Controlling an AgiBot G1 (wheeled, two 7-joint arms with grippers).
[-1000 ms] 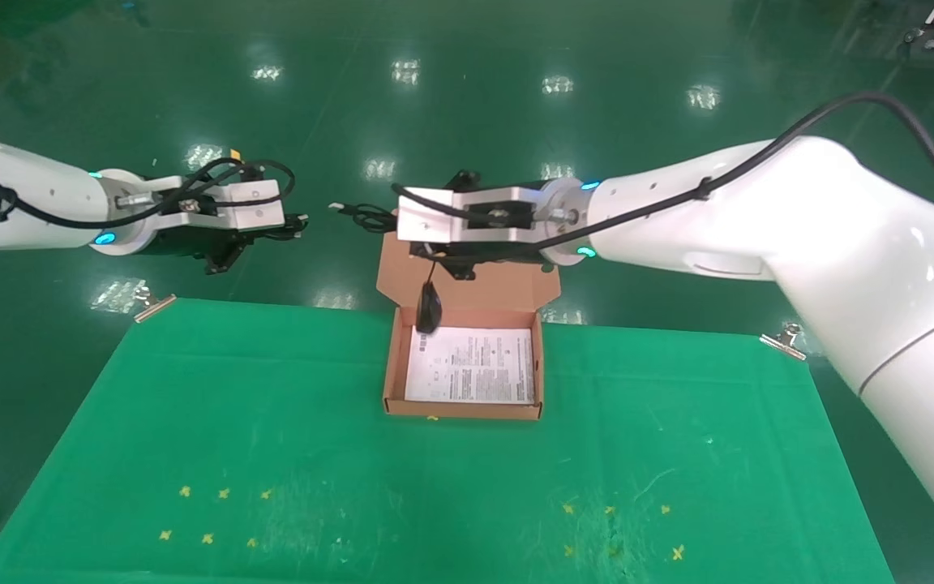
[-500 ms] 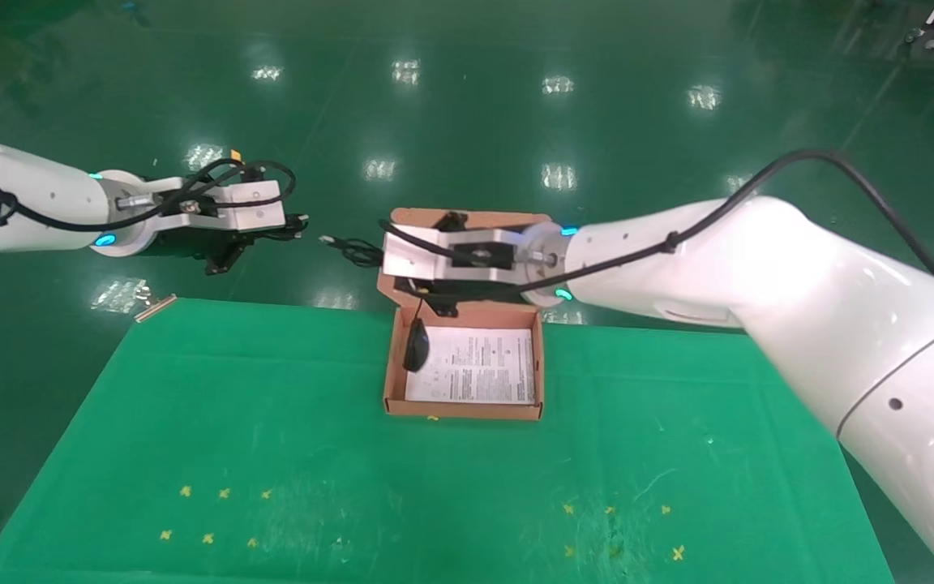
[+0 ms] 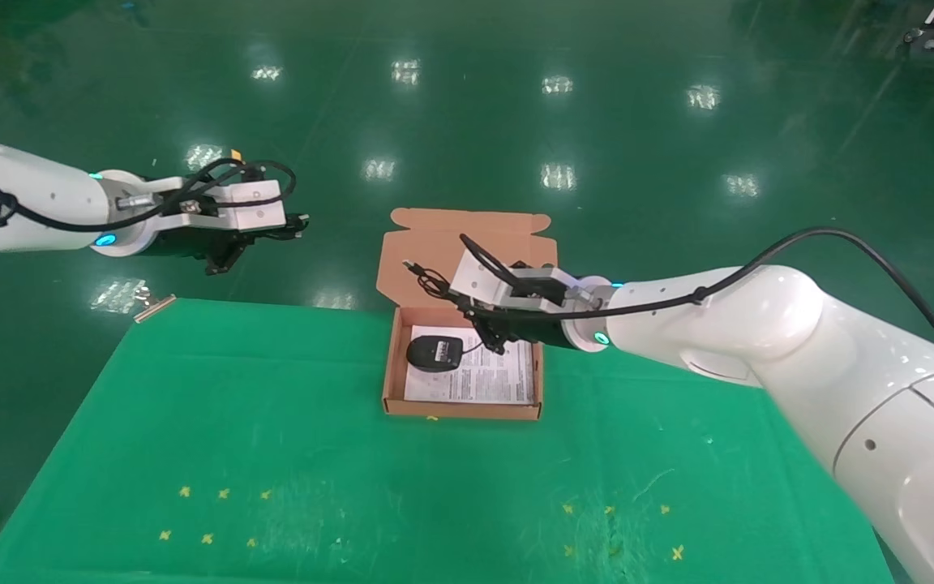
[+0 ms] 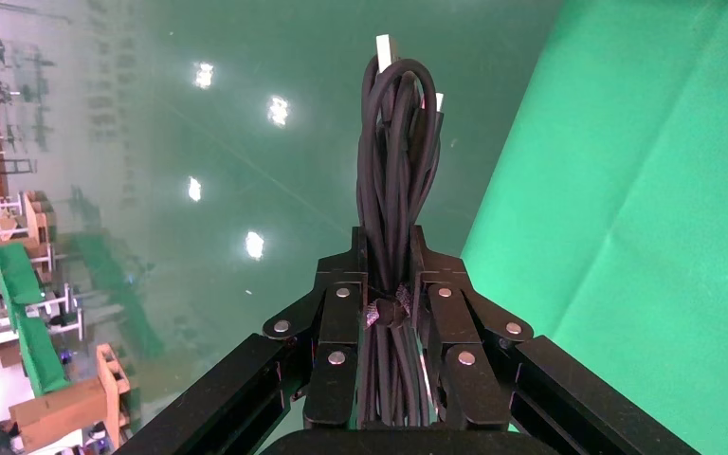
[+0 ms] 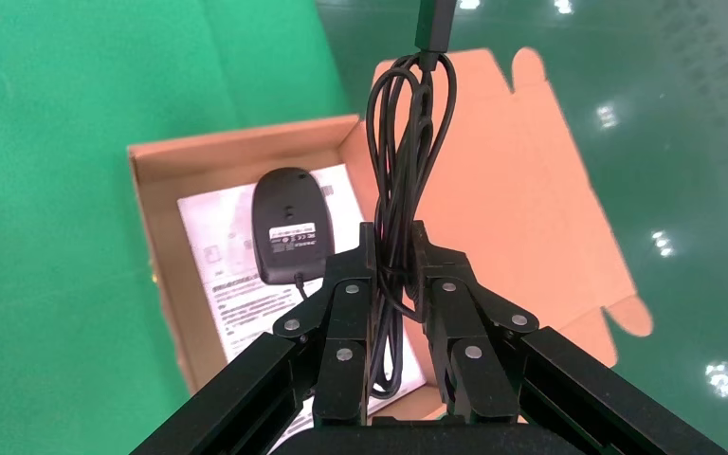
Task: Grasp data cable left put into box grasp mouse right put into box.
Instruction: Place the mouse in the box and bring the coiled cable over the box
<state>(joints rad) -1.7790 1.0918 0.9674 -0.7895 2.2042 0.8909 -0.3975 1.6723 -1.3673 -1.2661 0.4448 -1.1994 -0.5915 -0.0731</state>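
Note:
The cardboard box [image 3: 390,367] lies open at the far middle of the green table, its lid [image 3: 434,243] folded back. On the white sheet inside rests the black mouse [image 3: 434,354], underside up, also seen as the mouse [image 5: 289,227] in the right wrist view. My right gripper [image 3: 467,307] hovers over the box's far edge, shut on the looped mouse cord [image 5: 408,142]. Far to the left, beyond the table's back edge, my left gripper [image 3: 295,227] is held in the air. It is shut on the data cable [image 4: 398,171], a bundle sticking out past the fingertips.
The green cloth [image 3: 272,454] covers the table, with a metal clip [image 3: 155,307] at its far left corner and small yellow marks [image 3: 216,515] near the front. Glossy green floor lies beyond the far edge.
My right gripper came down and toward me with the cord, and the hanging mouse settled bottom-up onto the sheet in the box. The left arm has not moved.

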